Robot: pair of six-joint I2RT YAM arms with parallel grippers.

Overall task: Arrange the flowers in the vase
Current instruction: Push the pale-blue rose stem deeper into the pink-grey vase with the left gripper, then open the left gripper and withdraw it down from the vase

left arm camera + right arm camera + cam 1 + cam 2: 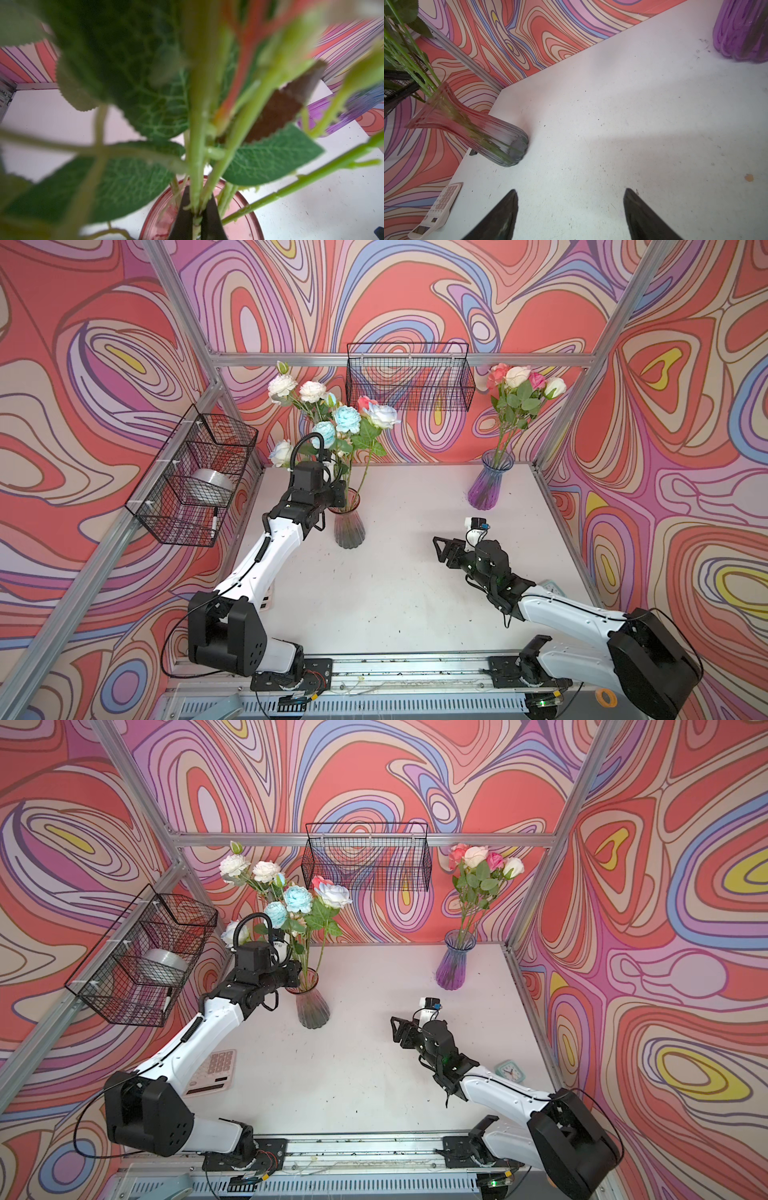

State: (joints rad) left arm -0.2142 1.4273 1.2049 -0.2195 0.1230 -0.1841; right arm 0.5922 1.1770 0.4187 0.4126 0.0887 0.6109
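The left end effector [198, 199] sits at the mouth of the pink vase [349, 526], its two dark fingers [184, 212] closed on a green stem [196, 145] just above the rim. In the left wrist view it is hard to tell whether a second stem beside it is caught in the same pinch. Most of the flowers [345, 423], white, pale blue and one coral, stand in this vase on the left of the bench [395, 593], fanning upward and outward; one stem leans away toward the right. A smaller bunch [519, 385] of pink, coral and cream roses stands upright in the purple vase [486, 485] at the far right corner.

The right end effector [570, 190] hovers over the bare middle-right of the bench with its fingers spread wide and nothing between them, well apart from both vases. A calculator [216, 1069] lies under the left arm, and a small clock [509, 1071] lies beside the right arm.
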